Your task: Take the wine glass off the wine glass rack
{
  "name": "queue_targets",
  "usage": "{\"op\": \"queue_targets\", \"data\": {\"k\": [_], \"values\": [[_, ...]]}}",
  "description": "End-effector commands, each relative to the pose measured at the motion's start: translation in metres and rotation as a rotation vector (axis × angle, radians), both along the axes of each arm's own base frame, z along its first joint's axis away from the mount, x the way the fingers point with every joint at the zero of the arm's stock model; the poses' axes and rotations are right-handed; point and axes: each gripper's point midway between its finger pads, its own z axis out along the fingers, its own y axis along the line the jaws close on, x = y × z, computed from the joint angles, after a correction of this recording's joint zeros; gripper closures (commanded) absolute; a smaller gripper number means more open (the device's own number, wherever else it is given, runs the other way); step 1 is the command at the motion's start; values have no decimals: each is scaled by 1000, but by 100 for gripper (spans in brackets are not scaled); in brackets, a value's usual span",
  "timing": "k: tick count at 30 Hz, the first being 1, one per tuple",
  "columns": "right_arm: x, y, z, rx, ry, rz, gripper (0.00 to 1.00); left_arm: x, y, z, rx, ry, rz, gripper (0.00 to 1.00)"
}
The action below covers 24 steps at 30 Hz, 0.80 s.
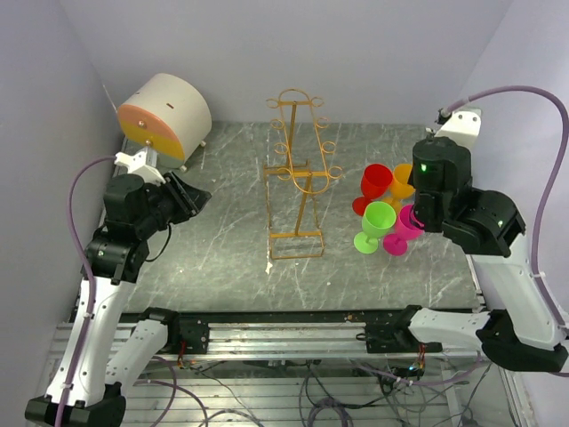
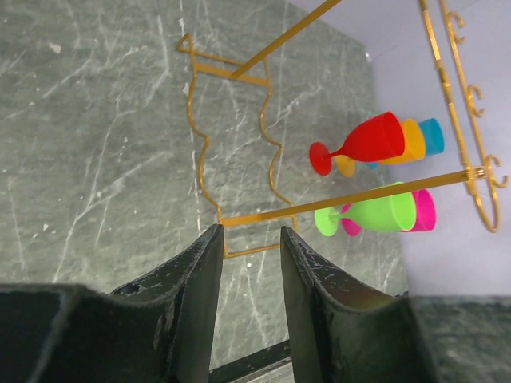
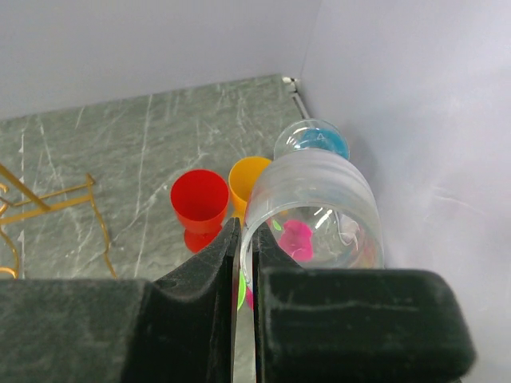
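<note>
Wine glass (image 3: 319,191) off the bare rack (image 1: 305,213), rim pinched in right claw (image 3: 246,239); left claw (image 2: 249,239) spread, empty; set-down remains

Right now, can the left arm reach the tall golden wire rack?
Probably yes. The left gripper is open and empty and points at the tall golden wire rack, and nothing stands on the grey marble table between them.

Bright, even, soft light, faint shadows on the table (image 1: 222,258), soft-focus jaws in the 2 wrist views
</note>
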Motion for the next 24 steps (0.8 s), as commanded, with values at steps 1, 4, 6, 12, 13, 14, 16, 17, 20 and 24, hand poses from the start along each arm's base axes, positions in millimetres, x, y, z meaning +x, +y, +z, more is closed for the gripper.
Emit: {"op": "queue_targets", "data": {"k": [1, 4, 6, 12, 13, 14, 16, 17, 20, 24], "values": [[10, -9, 23, -41, -32, -51, 100, 3, 9, -5, 45, -31, 30, 55], [37, -6, 16, -63, 23, -1, 100, 2, 10, -11, 61, -23, 29, 56], [51, -3, 14, -47, 35, 13, 100, 1, 12, -15, 75, -17, 31, 56], [92, -22, 18, 65, 60, -3, 100, -2, 20, -29, 119, -8, 55, 57], [97, -32, 18, 92, 64, -25, 100, -3, 21, -33, 127, -3, 58, 57], [98, -41, 18, 114, 65, -46, 100, -4, 22, -37, 134, 5, 60, 57], [100, -60, 12, 165, 73, -80, 100, -6, 23, -45, 143, 16, 59, 57], [101, -68, 6, 189, 82, -92, 100, -7, 23, -47, 145, 19, 59, 57], [99, -95, -15, 254, 108, -144, 100, -8, 23, -54, 148, 23, 55, 57], [87, -117, -36, 316, 127, -202, 100, -9, 24, -62, 162, 24, 53, 57]]}}
